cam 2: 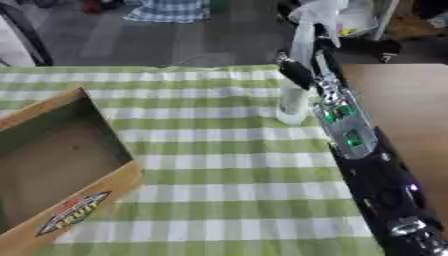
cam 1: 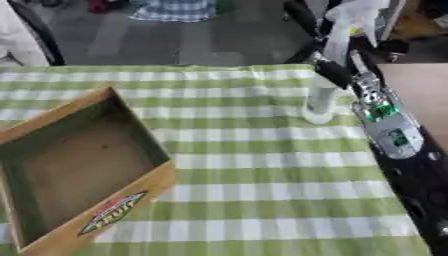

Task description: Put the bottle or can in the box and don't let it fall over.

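Seemingly bottle (cam 1: 320, 102) against right hand (cam 1: 332, 72) fingers (cam 1: 335, 75).

R hand (cam 1: 335, 75) on bottle (cam 1: 320, 102), box (cam 1: 83, 165) left

Right arm stretched forward along right edge; right robot hand (cam 1: 334, 75) fingers curled.

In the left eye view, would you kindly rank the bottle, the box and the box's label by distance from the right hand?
1. Bottle: at the right hand, far right.
2. Box: left side.
3. Label: box's near wall, lower left.
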